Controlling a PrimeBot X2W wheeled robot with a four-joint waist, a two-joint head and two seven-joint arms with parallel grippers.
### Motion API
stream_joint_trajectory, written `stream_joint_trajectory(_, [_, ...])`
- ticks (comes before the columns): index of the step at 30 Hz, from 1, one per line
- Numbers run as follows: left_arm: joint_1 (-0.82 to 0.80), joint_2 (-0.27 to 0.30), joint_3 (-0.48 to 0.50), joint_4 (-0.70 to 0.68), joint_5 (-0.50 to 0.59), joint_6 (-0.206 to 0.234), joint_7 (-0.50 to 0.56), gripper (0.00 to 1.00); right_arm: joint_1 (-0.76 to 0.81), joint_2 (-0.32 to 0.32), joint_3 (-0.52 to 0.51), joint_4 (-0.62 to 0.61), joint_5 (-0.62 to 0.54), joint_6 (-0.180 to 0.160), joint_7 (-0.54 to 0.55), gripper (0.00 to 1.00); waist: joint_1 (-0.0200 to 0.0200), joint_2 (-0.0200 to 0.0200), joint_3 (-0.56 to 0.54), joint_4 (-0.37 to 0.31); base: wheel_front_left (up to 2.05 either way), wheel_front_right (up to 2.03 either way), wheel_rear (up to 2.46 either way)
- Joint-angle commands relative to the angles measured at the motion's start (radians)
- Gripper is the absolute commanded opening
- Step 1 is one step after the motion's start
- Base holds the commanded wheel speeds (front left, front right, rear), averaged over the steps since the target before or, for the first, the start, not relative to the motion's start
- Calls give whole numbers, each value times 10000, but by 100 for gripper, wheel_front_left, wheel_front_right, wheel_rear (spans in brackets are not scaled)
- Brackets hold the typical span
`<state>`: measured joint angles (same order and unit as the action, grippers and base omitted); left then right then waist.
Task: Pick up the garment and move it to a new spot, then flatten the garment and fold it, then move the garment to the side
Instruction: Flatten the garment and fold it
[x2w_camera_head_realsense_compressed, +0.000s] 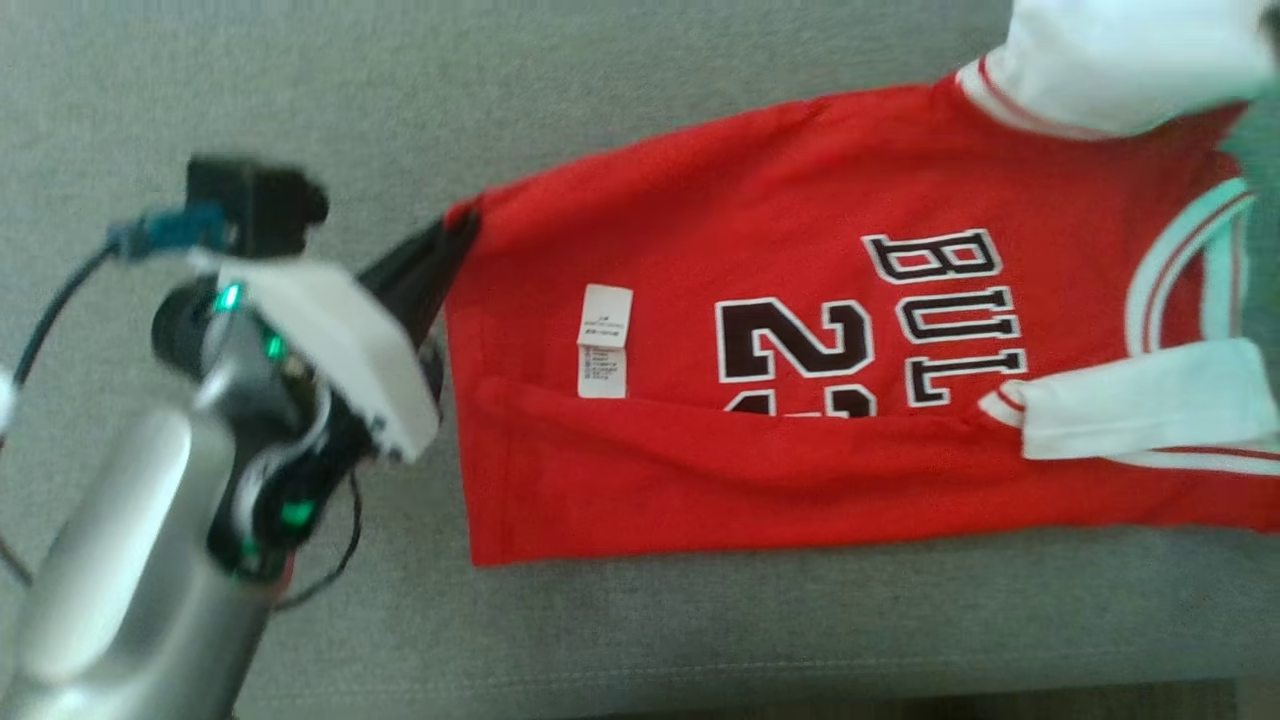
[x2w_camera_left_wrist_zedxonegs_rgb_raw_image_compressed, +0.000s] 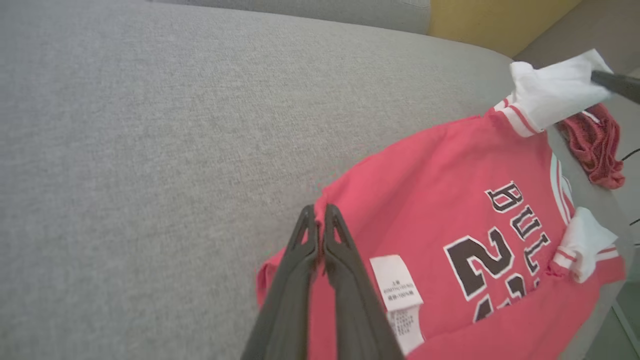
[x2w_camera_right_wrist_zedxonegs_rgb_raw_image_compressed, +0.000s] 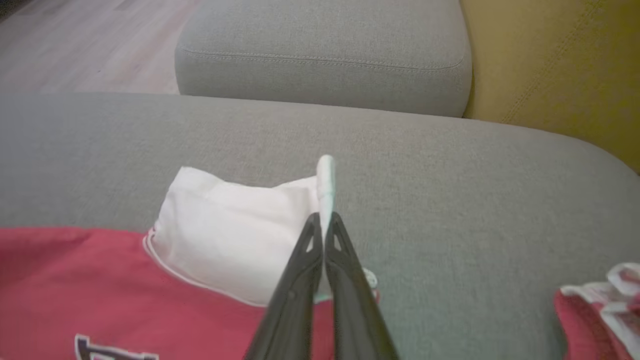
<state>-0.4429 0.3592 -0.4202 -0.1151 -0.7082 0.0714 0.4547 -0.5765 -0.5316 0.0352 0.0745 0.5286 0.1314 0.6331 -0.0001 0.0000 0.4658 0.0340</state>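
Now: the fold looks under way, since the near long edge of the garment already lies turned over the lower part of its number.
Garment: a red fabric shirt (x2w_camera_head_realsense_compressed: 800, 300) with white sleeves and black block lettering lies spread lengthwise on the grey woven sofa cushion (x2w_camera_head_realsense_compressed: 300, 80), hem toward the robot's left, collar toward its right.
Left side: the left gripper (x2w_camera_left_wrist_zedxonegs_rgb_raw_image_compressed: 319, 215) has its jaws clenched on the far hem corner of the shirt, red cloth pinched at the tips.
Right side: the right gripper (x2w_camera_right_wrist_zedxonegs_rgb_raw_image_compressed: 325, 220) has its jaws clenched on the edge of the far white sleeve (x2w_camera_right_wrist_zedxonegs_rgb_raw_image_compressed: 225, 235), with a tongue of white cloth standing up past the tips.
Other sleeve: the near white sleeve (x2w_camera_head_realsense_compressed: 1140, 400) lies turned in over the chest, flat.
Marker: a white printed tag (x2w_camera_head_realsense_compressed: 604, 340) lies on the red body near the hem.
Doing it well: both held points should probably rise together and only a little, keeping the far edge taut between them, then travel toward the robot parallel to the near fold, and let go only once the cloth rests flat.
Risk: the sleeve pinch looks thin, so a hard pull apart could slip it, and uneven travel would skew the fold.
Nearby: another red and white cloth (x2w_camera_right_wrist_zedxonegs_rgb_raw_image_compressed: 595, 310) lies apart from the shirt past its collar end and is best left untouched.
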Motion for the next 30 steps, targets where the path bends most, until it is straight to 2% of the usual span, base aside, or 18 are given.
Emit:
stream_joint_trajectory(1, [185,492,577,-651,-51,122,-77,0,669,-285,-211,-726,126,-7,89,0,1,0,-330,-225,0,0,0])
stream_joint_trajectory(6, [1677,728,830,-1678,-249,500,-271,0,2664,2,-794,-1957,229,-7,371,0,1,0,-633,-471,0,0,0])
stream_joint_trajectory(12, [2757,843,932,-2245,-525,645,-354,0,3979,420,-1209,-2443,289,-7,632,0,1,0,-740,-579,0,0,0])
stream_joint_trajectory(13, [2898,857,953,-2271,-547,687,-369,9,4164,476,-1232,-2474,277,-7,689,0,1,0,-752,-591,0,0,0])
stream_joint_trajectory(14, [3023,872,970,-2255,-533,740,-398,37,4324,534,-1264,-2463,238,-7,747,0,1,0,-765,-601,0,0,0])
stream_joint_trajectory(15, [3140,893,952,-2213,-502,777,-407,87,4475,589,-1292,-2419,194,-7,832,28,1,0,-784,-604,0,0,0])
stream_joint_trajectory(16, [3249,920,915,-2131,-452,822,-394,100,4605,606,-1282,-2394,152,-7,901,87,1,0,-801,-602,0,0,0])
stream_joint_trajectory(17, [3314,968,862,-2049,-330,830,-433,100,4728,593,-1286,-2331,92,-7,1004,100,1,0,-820,-595,0,0,0])
stream_joint_trajectory(20, [3446,969,814,-1716,104,964,-827,100,5007,378,-1205,-2302,-34,-7,1343,100,1,0,-932,-573,0,0,0])
stream_joint_trajectory(22, [3463,770,957,-1610,444,1111,-1582,100,4994,381,-1378,-2442,133,-7,1467,100,1,0,-1015,-577,0,0,0])
stream_joint_trajectory(25, [3487,309,1245,-1465,1066,1417,-3174,100,4649,733,-2038,-2512,154,-7,1543,100,1,0,-1154,-580,0,0,0])
stream_joint_trajectory(30, [3655,-533,1090,-993,1801,1513,-5438,100,4013,1489,-2865,-2142,-290,-7,2012,100,1,0,-1259,-400,0,0,0])
